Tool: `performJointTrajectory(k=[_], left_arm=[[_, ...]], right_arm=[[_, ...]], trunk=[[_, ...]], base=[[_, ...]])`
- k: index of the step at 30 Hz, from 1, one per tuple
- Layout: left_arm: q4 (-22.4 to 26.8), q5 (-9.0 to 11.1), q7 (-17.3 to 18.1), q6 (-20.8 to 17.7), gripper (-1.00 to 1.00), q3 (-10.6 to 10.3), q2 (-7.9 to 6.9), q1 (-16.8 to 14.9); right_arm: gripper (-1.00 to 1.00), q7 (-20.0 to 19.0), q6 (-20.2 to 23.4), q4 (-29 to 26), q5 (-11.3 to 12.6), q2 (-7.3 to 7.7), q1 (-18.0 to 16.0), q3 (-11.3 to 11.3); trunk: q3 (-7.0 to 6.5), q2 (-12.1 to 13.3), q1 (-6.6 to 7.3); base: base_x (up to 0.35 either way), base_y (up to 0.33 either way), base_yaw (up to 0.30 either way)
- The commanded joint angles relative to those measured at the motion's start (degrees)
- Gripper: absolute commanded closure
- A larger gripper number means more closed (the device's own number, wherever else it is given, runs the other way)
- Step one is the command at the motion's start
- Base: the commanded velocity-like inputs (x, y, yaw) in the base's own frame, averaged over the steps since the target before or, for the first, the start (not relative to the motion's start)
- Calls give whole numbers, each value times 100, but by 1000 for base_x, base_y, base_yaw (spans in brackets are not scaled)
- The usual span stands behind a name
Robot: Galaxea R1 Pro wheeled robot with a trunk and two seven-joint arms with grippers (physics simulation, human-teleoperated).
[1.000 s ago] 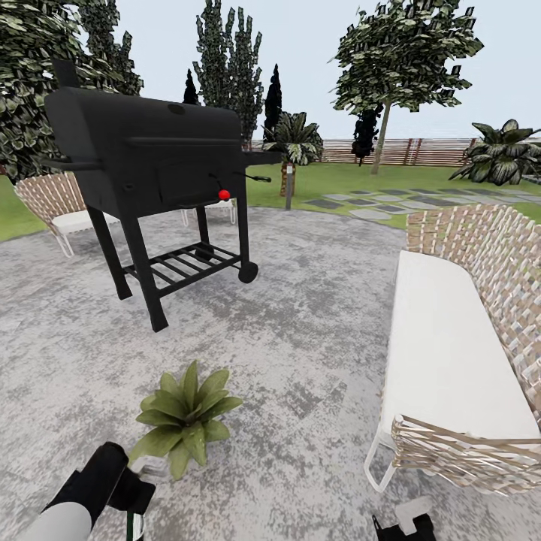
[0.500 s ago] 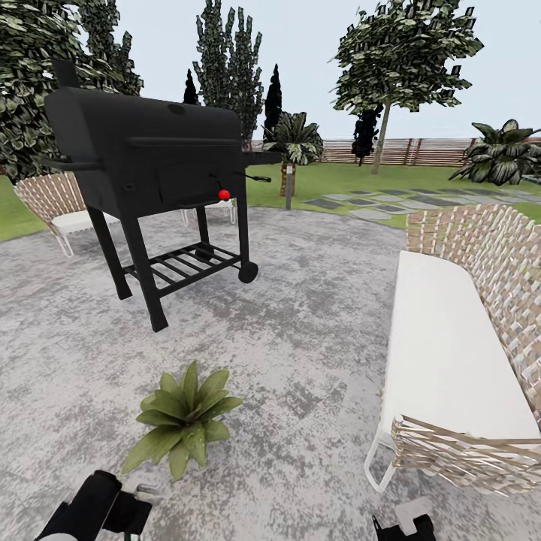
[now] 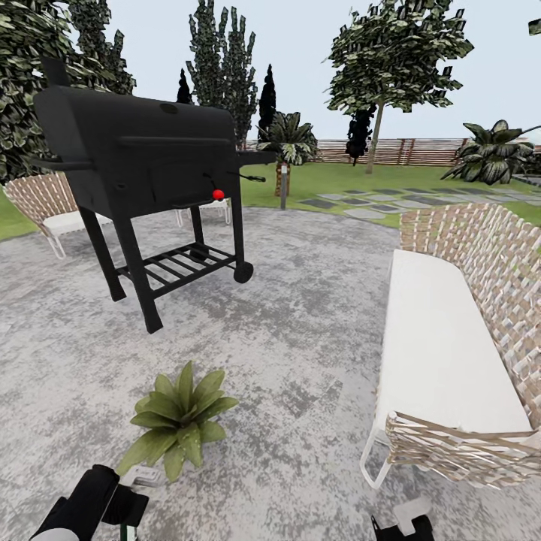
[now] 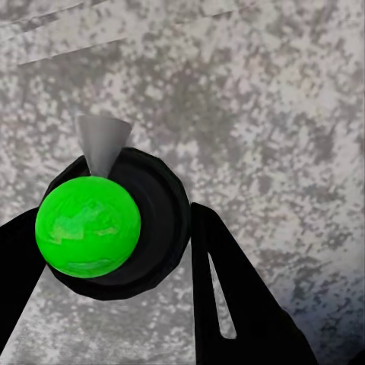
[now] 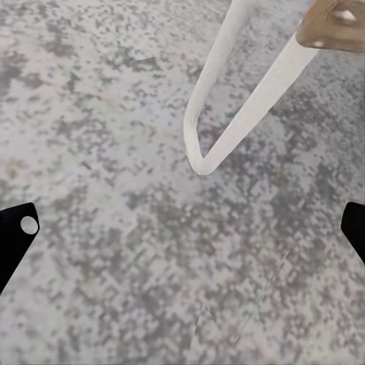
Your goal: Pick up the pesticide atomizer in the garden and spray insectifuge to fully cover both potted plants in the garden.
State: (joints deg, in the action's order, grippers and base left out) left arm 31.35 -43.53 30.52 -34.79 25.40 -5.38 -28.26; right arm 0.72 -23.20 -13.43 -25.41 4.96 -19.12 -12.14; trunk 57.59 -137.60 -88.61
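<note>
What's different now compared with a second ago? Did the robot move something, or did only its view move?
Mostly the view moved: the whole scene slid slightly left together, so the camera turned. The left arm sank lower in the head view. Its end effector stays closed on the pesticide atomizer, nothing let go. The potted plant, black grill and white bench kept their places relative to each other on the paving.

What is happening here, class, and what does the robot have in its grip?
In a simulated garden the robot stands on rough grey paving. Its left gripper is shut on the pesticide atomizer, seen end-on with a green ball and a grey cone at its tip. One potted plant sits just ahead of that arm. The right gripper is open and holds nothing, above the paving near the sofa's white leg. A black grill stands further off.
</note>
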Motion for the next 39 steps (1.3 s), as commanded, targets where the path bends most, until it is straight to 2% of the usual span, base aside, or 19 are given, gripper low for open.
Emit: performJointTrajectory(k=[1, 6, 17, 24, 30, 39], left_arm=[[15, -53, 61, -14, 100, 52, -13, -8], [20, -53, 51, -11, 100, 70, -3, -5], [21, -51, 42, -10, 100, 30, 52, -4], [21, -83, 42, -3, 100, 20, 55, -2], [21, -90, 42, 0, 100, 18, 55, 1], [17, -90, 42, -9, 100, 24, 56, 2]], right_arm=[[-100, 7, -25, 7, -60, -12, -4, -42], [-100, 7, -25, 7, -60, -21, -4, -42], [-100, 7, -21, 7, -60, -30, -4, -42], [-100, 7, -23, 7, -14, -31, -4, -42], [-100, 7, -23, 7, -8, -31, -4, -42], [-100, 7, -24, 7, -7, -31, -4, -42]], trunk=[[5, -2, 1], [5, -2, 1], [5, -2, 1], [5, -2, 1], [5, -2, 1], [5, -2, 1]], base=[[0, 0, -1], [-16, 67, 0], [-42, 269, 0], [-1, 30, -13], [-4, 1, -181], [-190, 173, -9]])
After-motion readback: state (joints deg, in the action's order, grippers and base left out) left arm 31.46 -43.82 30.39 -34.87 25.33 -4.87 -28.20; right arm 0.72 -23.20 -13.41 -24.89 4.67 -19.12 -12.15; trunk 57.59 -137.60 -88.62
